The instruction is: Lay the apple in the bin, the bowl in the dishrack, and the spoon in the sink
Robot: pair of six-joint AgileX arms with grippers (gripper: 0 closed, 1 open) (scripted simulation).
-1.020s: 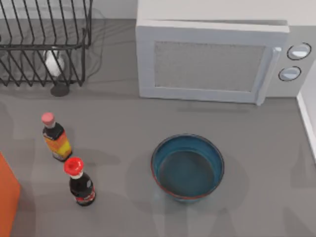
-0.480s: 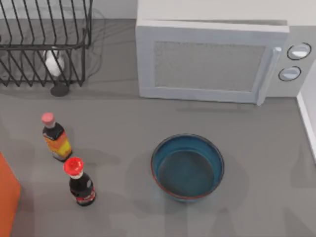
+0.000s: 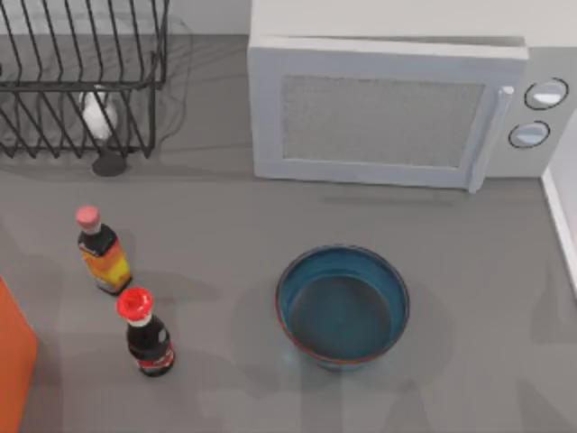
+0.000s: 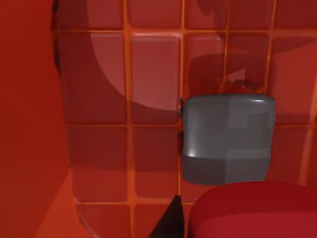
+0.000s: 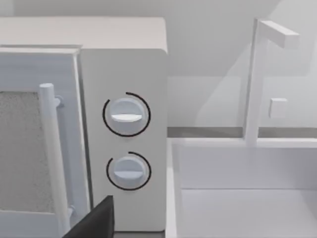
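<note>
Left wrist view looks down into the orange bin point(image 4: 99, 74), and there's the apple point(image 4: 257, 210) right up against a grey finger point(image 4: 225, 139) — grip state, can't tell. Bowl point(image 3: 343, 305) sits mid-desk toward the front edge, unmoved; both bottles unmoved too.

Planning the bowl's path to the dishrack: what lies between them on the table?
In the top view, the stretch from the bowl to the dishrack is bare grey table; the two bottles stand left of that line.
</note>
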